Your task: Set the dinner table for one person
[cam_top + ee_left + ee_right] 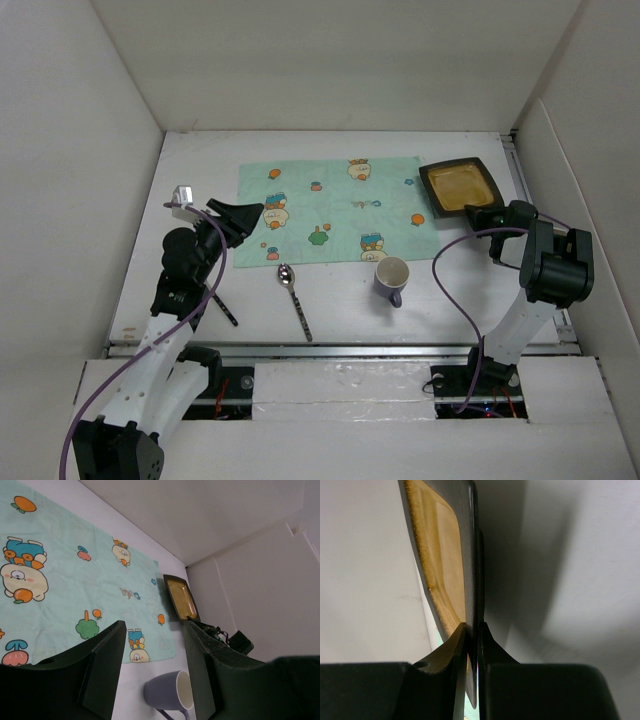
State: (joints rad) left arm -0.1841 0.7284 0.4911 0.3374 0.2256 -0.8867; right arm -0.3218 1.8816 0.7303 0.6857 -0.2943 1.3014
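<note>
Counter (pixel 360 312), white and walled on three sides, carries everything. A mint-green placemat (pixel 330 205) lies flat toward its far side. The right jaws are clamped on the near rim of a square dark plate (pixel 460 186) at the placemat's far right corner. The left jaws stand apart, holding nothing, over the placemat's left edge. A purple mug (pixel 391 278) and a spoon (pixel 295 295) rest on bare counter near the placemat's front edge, apart from each other; a slim dark utensil (pixel 228 312) lies beside the left arm (pixel 185 270)
</note>
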